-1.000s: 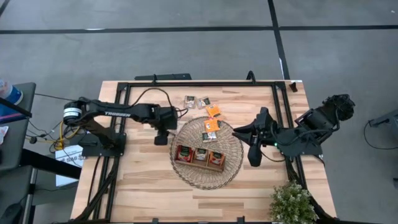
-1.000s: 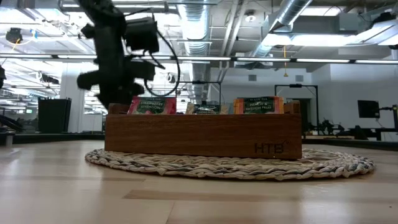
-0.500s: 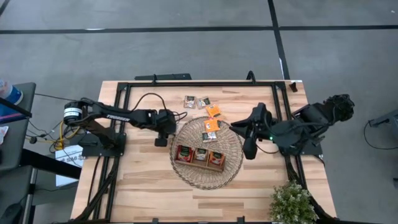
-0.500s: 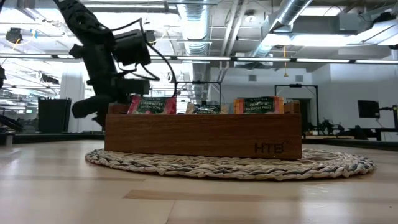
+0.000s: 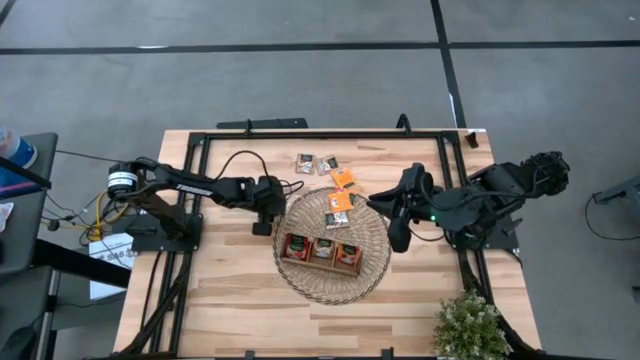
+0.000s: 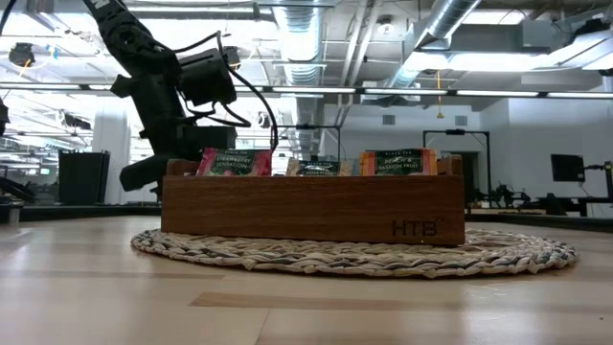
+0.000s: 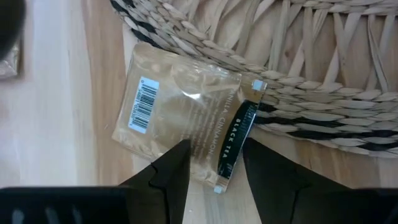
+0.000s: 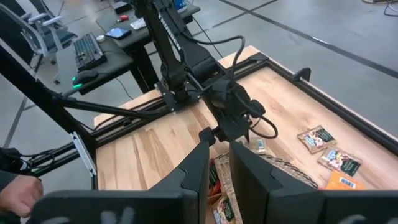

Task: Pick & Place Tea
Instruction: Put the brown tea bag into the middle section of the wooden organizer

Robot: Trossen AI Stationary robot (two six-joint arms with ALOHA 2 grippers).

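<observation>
A pale tea sachet [image 7: 186, 118] with a black label lies flat on the table, one edge at the rim of the wicker basket [image 5: 370, 275]. My left gripper [image 7: 216, 146] is open and points steeply down over the sachet's label end, at the basket's left side [image 5: 262, 222]. In the basket a wooden tray [image 6: 311, 206] holds upright sachets [image 5: 322, 249]. Loose sachets lie on the basket [image 5: 340, 202] and on the table beyond it [image 5: 327, 164]. My right gripper [image 5: 393, 240] hangs above the basket's right side, its fingers [image 8: 205, 149] a narrow gap apart with nothing between them. My left gripper comes at the pale sachet from above, slanting, with one finger [image 7: 174, 165] on each side of its black label end [image 7: 233, 140]. Whether the fingertips touch the sachet or the table, I cannot tell.
A black metal frame [image 5: 320, 135] runs around the table's far and side edges. A potted plant [image 5: 470, 325] stands at the near right corner. Bare wood lies near the front edge and left of the basket [image 5: 225, 280].
My left gripper has gone down toward the table beside the basket's left rim and has tipped more steeply down. My right gripper has drifted a little toward the table's left, over the basket's right side. No sachet has moved.
</observation>
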